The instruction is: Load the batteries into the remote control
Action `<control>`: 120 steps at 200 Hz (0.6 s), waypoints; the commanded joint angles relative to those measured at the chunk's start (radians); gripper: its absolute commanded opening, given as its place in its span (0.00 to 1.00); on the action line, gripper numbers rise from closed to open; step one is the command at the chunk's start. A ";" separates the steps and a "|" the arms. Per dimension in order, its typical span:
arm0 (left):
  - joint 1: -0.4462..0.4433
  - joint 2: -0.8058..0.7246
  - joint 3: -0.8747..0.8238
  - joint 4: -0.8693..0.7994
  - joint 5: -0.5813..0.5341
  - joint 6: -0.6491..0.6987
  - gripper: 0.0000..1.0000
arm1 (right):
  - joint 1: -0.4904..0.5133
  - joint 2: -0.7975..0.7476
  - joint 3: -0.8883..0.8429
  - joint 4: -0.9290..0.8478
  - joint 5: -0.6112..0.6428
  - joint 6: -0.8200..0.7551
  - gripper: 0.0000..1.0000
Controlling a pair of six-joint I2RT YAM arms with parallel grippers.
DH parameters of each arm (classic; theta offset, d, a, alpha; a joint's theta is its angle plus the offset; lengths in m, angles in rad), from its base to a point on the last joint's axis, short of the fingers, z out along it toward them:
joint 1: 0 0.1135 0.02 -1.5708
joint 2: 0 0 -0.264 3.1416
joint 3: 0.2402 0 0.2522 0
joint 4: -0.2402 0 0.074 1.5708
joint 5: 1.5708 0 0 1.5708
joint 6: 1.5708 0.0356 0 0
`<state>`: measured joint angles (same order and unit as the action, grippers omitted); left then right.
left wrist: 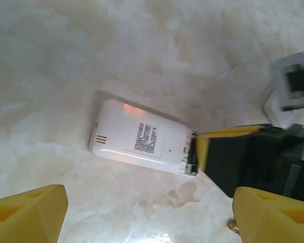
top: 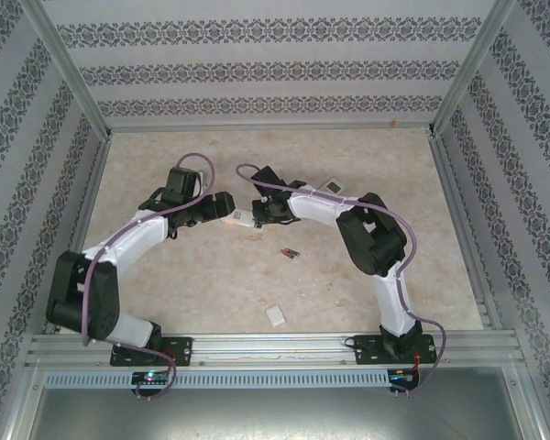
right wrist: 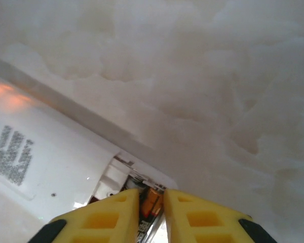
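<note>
On the big pale table top with a marble look (top: 367, 293), two white and black robot arms bend in toward the middle. The left arm (top: 119, 243) comes in from the left and the right arm (top: 385, 266) comes in from the right, and their ends nearly meet. Between them lies the white plastic remote control (left wrist: 137, 139), flat on the table with its back side up. You can see a little printed label on its back and three short lines near its rounded end. The lid is off its other end, so the battery slot (left wrist: 188, 158) is open there. A second white remote with a grey screen (top: 333, 188) lies farther back, just beside the right arm.

The left claw (left wrist: 149, 205) hangs over the remote with its yellow fingers (left wrist: 28, 215) spread wide, one on each side of the view. It holds nothing and does not touch the remote. The right claw (right wrist: 152, 196) is at the open end of the remote. Its yellow fingers (right wrist: 104, 217) are close together, pinching a tiny dark battery with an orange end (right wrist: 151, 206). That battery is right at the open slot; I cannot tell if it sits inside.

A small flat white piece (top: 275, 315) lies alone near the front of the table. More tiny dark and reddish batteries (top: 289, 252) lie loose on the table, between that piece and the remote.
</note>
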<state>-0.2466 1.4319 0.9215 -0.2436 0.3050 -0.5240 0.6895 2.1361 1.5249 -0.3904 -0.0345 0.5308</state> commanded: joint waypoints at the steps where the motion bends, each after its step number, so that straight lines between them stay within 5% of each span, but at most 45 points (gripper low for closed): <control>1: 0.008 -0.081 -0.041 -0.035 -0.032 -0.003 0.86 | 0.013 -0.004 0.023 -0.021 0.006 -0.005 0.22; 44: 0.008 -0.223 -0.086 -0.076 -0.034 0.014 0.88 | 0.019 -0.247 -0.078 -0.025 0.061 -0.054 0.30; 87: 0.006 -0.344 -0.129 -0.102 0.038 0.061 0.95 | 0.138 -0.594 -0.428 -0.045 0.140 -0.011 0.49; 120: 0.004 -0.414 -0.151 -0.139 0.039 0.092 1.00 | 0.336 -0.764 -0.646 -0.096 0.151 0.215 0.96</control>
<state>-0.2466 1.0641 0.7914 -0.3309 0.3233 -0.4831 0.9119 1.4059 1.0046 -0.4042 0.0872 0.5884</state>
